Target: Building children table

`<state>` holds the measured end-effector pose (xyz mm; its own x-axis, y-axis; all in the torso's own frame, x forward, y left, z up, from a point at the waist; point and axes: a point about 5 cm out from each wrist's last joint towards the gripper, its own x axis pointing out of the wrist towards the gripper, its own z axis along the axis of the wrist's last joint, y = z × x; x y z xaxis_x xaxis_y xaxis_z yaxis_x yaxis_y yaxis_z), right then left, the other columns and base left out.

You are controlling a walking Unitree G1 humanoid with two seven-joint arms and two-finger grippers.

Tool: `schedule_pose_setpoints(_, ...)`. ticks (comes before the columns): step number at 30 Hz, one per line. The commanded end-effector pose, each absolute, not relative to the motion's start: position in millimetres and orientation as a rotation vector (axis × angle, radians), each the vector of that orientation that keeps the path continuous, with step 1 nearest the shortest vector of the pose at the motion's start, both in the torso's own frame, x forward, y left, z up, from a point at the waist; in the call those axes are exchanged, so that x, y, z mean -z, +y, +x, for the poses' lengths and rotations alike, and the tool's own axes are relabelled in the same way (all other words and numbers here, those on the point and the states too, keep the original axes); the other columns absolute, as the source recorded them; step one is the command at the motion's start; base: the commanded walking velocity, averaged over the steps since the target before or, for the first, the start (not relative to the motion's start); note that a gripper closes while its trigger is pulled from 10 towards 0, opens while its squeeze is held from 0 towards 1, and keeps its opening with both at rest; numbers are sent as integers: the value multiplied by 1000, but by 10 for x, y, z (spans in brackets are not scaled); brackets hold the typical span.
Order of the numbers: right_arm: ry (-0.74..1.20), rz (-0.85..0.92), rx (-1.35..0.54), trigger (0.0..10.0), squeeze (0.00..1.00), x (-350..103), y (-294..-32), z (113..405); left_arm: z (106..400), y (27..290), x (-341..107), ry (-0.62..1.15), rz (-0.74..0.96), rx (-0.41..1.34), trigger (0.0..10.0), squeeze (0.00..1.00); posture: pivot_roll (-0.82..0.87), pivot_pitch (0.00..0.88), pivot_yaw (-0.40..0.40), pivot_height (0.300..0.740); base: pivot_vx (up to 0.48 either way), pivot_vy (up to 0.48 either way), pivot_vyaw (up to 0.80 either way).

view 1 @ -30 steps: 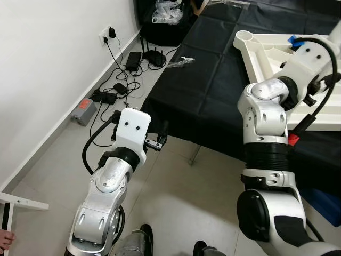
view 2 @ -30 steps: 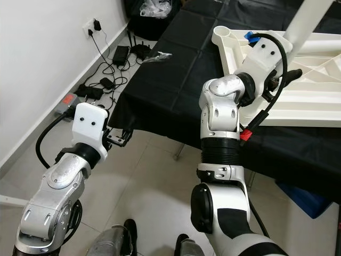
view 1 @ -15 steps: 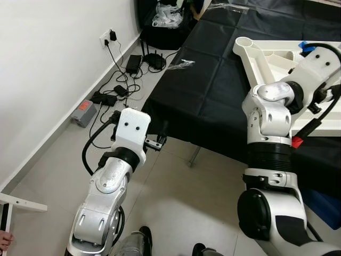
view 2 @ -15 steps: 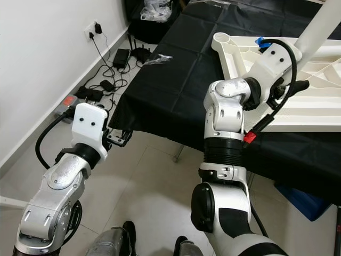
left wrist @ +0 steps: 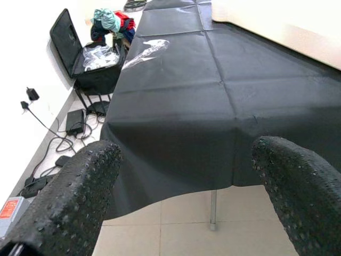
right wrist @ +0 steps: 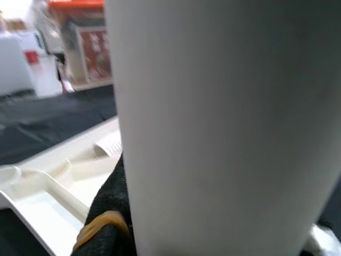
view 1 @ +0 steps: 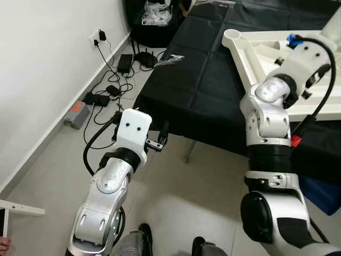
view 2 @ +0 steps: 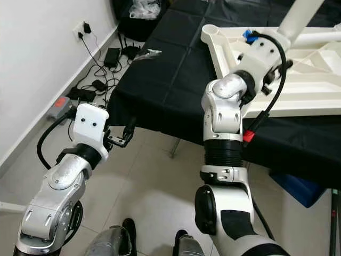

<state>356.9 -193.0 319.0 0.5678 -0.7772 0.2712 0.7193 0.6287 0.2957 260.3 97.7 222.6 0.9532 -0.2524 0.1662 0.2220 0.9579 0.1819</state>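
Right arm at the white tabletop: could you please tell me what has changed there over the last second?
Hardly anything: the whole picture has shifted slightly, so the head camera moved. The right hand stays close against the white leg above the white tabletop on the black-covered table, with no clear move of its own. The left hand stays open before the table's edge.

Silver arms, white wrist boxes, blk cables (red tag).
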Motion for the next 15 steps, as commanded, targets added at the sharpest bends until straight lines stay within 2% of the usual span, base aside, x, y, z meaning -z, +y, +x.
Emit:
schedule_pose_setpoints(1, -493, 219, 738, 10000, 0, -3405, -1847, 3539, 2603, 970, -2180, -174, 157, 245, 10000, 0, 160, 285, -13, 740, 0, 0, 0)
schedule_pose_setpoints(3, -574, 267, 378, 10000, 0, -3593, -1657, 3544, 2606, 947, -2179, -174, 151, 256, 10000, 0, 159, 283, -11, 740, 0, 0, 0)
schedule_pose_setpoints(4, -574, 267, 378, 10000, 0, -3593, -1657, 3544, 2606, 947, -2179, -174, 151, 256, 10000, 0, 159, 283, -11, 740, 0, 0, 0)
schedule_pose_setpoints(5, -612, 269, 240, 10000, 0, -3645, -1580, 3527, 2607, 939, -2179, -174, 148, 260, 10000, 0, 159, 283, -11, 740, 0, 0, 0)
schedule_pose_setpoints(6, -612, 269, 240, 10000, 0, -3645, -1580, 3527, 2607, 939, -2179, -174, 148, 260, 10000, 0, 159, 283, -11, 740, 0, 0, 0)
schedule_pose_setpoints(7, -594, 328, -23, 10000, 0, -3632, -1458, 3512, 2612, 919, -2184, -170, 130, 288, 10000, 0, 155, 279, -10, 740, 0, 0, 0)
schedule_pose_setpoints(10, -577, 347, -103, 10000, 0, -3610, -1427, 3512, 2613, 910, -2187, -168, 120, 301, 10000, 0, 155, 279, -10, 740, 0, 0, 0)
schedule_pose_setpoints(12, -487, 347, -401, 10000, 0, -3434, -1312, 3447, 2621, 862, -2223, -170, 108, 373, 10000, 0, 164, 273, -12, 740, 0, 0, 0)
schedule_pose_setpoints(13, -487, 347, -401, 10000, 0, -3434, -1312, 3447, 2621, 862, -2223, -170, 108, 373, 10000, 0, 164, 273, -12, 740, 0, 0, 0)
schedule_pose_setpoints(14, -422, 319, -578, 10000, 0, -3264, -1251, 3373, 2633, 817, -2244, -156, 92, 447, 10000, 0, 163, 268, -10, 740, 0, 0, 0)
schedule_pose_setpoints(15, -422, 319, -578, 10000, 0, -3264, -1251, 3373, 2633, 817, -2244, -156, 92, 447, 10000, 0, 163, 268, -10, 740, 0, 0, 0)
